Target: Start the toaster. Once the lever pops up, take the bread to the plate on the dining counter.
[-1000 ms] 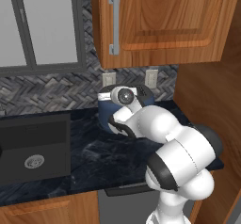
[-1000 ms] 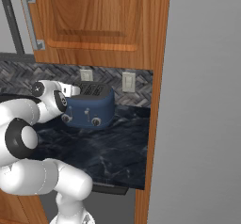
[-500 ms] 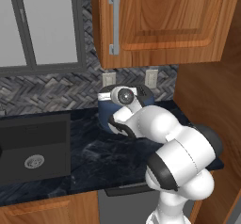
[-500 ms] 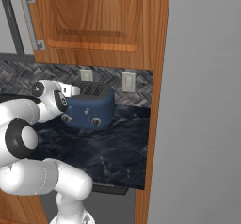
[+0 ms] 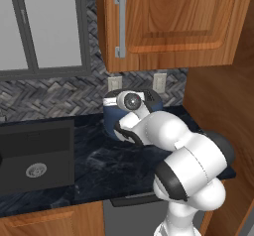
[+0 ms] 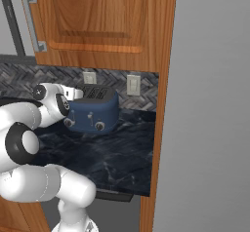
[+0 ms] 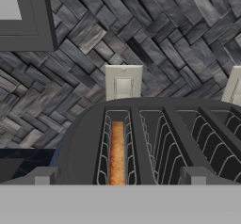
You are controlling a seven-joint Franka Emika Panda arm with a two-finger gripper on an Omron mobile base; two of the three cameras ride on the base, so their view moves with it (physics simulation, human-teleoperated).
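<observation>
Toaster: I see the dark-blue toaster [image 6: 93,110] on the black worktop [image 6: 117,158], pushed back toward the herringbone backsplash [image 5: 54,96]. In the right base view its two silver knobs face me on the front, and the black slots sit on top.

Toaster contents: in the hand view I look down into the toaster [image 7: 155,138] from just above. The bread [image 7: 117,152] stands on edge in the slot at about 6 o'clock of the picture, sunk between the wire guides, with only its golden top edge showing. The slots to its right, toward 3 o'clock, look dark; I make out only wire guides in them.

Gripper: my gripper [image 7: 119,176] hangs just over the near rim of the toaster. The two fingertips stand spread wide, one at 8 o'clock and one at 4 o'clock of the hand view, and the bread's slot lies between them. Nothing is pinched.

Arm: in the left base view my white arm covers most of the toaster [image 5: 110,121]; only its left flank and the right part of its top show.

Sink: the black sink basin [image 5: 34,153] is let into the worktop at 9 o'clock of the toaster, well apart from it. I see a round silver drain at its bottom.

Wall: two pale outlets [image 7: 123,82] sit at 12 o'clock, just behind the toaster.

Cabinet: a wooden cabinet door [image 6: 102,21] hangs above, shut.
</observation>
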